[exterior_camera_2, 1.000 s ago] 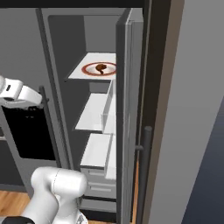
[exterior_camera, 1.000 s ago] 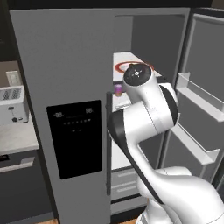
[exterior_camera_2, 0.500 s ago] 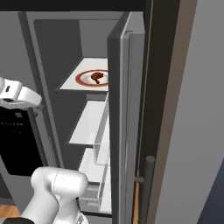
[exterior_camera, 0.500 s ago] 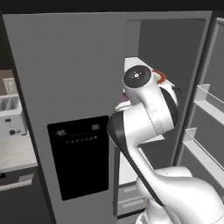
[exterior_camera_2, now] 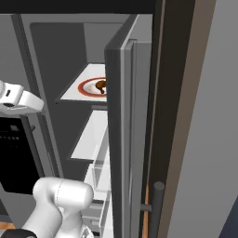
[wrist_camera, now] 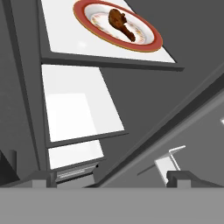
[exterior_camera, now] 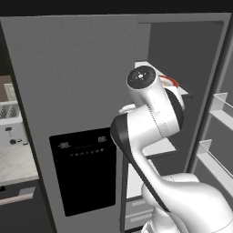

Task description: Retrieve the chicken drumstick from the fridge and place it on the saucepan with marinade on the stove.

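Chicken drumstick [wrist_camera: 120, 22], small and reddish-brown, lies on the white red-rimmed plate [wrist_camera: 149, 41] inside the open grey steel fridge [exterior_camera: 77, 77], not yet grasped. My claw [wrist_camera: 107, 177] is open, empty, well short; pickup and saucepan remain.

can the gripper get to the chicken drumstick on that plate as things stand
Probably yes. The fridge door stands open, the chicken drumstick lies uncovered on the plate on the top shelf, and the fingers are open.
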Motion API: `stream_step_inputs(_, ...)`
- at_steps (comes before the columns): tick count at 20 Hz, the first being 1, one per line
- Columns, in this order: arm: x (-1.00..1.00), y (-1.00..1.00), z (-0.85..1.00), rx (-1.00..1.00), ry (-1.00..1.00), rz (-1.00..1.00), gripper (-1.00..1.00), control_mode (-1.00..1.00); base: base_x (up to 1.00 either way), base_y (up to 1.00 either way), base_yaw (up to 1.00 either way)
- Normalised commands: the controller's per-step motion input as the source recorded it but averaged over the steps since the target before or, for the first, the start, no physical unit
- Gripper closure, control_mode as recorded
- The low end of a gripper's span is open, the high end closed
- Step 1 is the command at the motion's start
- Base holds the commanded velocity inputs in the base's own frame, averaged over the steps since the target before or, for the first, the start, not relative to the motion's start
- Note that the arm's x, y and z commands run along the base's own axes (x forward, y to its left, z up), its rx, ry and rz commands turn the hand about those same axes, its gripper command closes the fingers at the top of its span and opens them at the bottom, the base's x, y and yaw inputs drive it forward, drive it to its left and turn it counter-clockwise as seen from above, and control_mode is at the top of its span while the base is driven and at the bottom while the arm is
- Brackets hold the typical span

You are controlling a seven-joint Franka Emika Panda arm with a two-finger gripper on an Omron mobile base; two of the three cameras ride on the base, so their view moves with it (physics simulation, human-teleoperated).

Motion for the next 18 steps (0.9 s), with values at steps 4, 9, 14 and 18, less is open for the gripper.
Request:
stream_step_inputs(4, 0.0, 0.0, 0.0, 0.0, 0.0, 0.0, -1.0, 1.0, 0.27, -0.44, 0.03)
stream_step_inputs(9, 0.0, 0.0, 0.0, 0.0, 0.0, 0.0, -1.0, 1.0, 0.1, -0.49, 0.07)
stream_step_inputs(14, 0.0, -0.28, 0.12, 0.06, 0.0, 0.05, -1.0, -1.0, 0.0, -0.18, 0.04)
stream_step_inputs(18, 0.0, -0.61, 0.43, 0.15, 0.0, 0.06, -1.0, -1.0, 0.0, 0.0, 0.0)
